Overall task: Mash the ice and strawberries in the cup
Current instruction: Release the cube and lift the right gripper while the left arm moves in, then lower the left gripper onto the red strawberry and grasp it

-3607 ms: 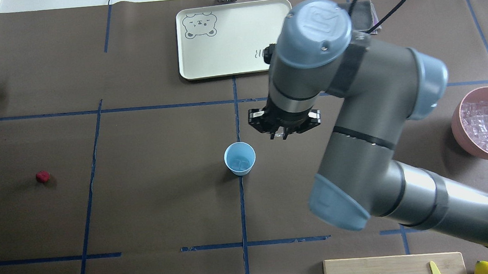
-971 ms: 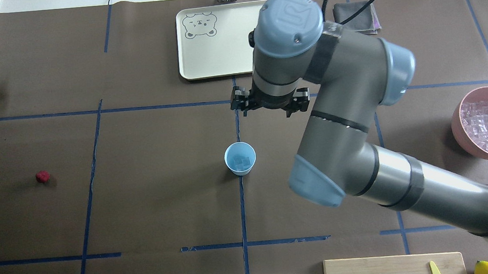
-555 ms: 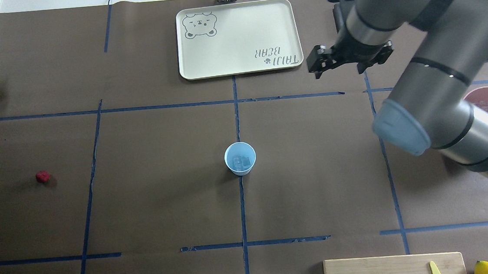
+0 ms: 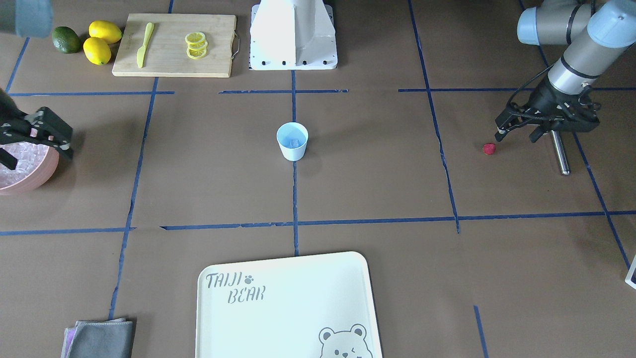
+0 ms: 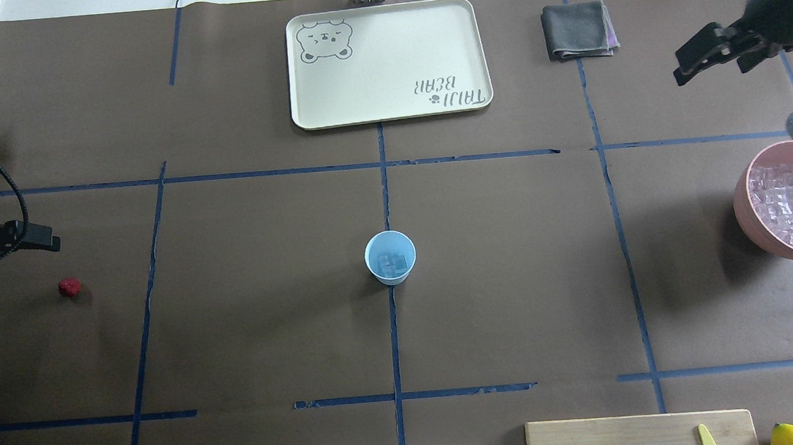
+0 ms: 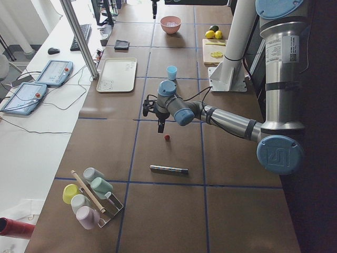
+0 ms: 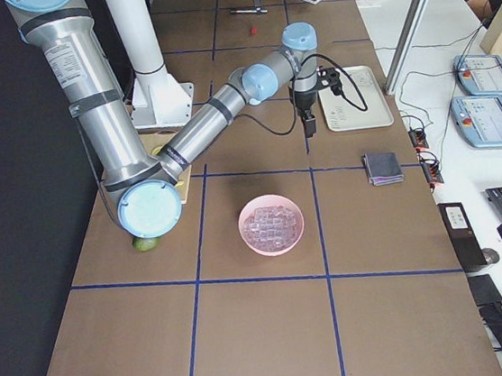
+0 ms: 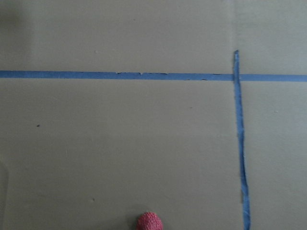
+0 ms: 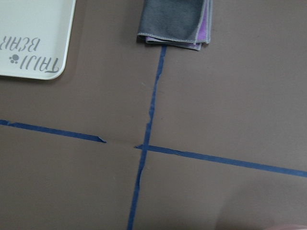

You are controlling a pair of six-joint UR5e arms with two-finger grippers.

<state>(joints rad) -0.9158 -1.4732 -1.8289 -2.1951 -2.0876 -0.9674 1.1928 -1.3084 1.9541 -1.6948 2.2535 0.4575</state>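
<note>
The cup (image 5: pixel 390 257) stands with a few ice cubes (image 5: pixel 395 262) inside. Well off to its left lies the strawberry (image 4: pixel 489 148), near the left gripper (image 4: pixel 516 135), whose fingers are spread and empty. A metal rod (image 4: pixel 560 154) lies beyond. Far on the cup's other side, the right gripper (image 5: pixel 710 72) hangs spread and empty by the pink bowl (image 5: pixel 746 209).

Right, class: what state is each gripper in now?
Left gripper: open, empty, above the strawberry.
Right gripper: open, empty.

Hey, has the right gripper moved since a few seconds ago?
Yes. The right gripper has swung from beside the cup to the right and farther out, now by the pink bowl.
</note>
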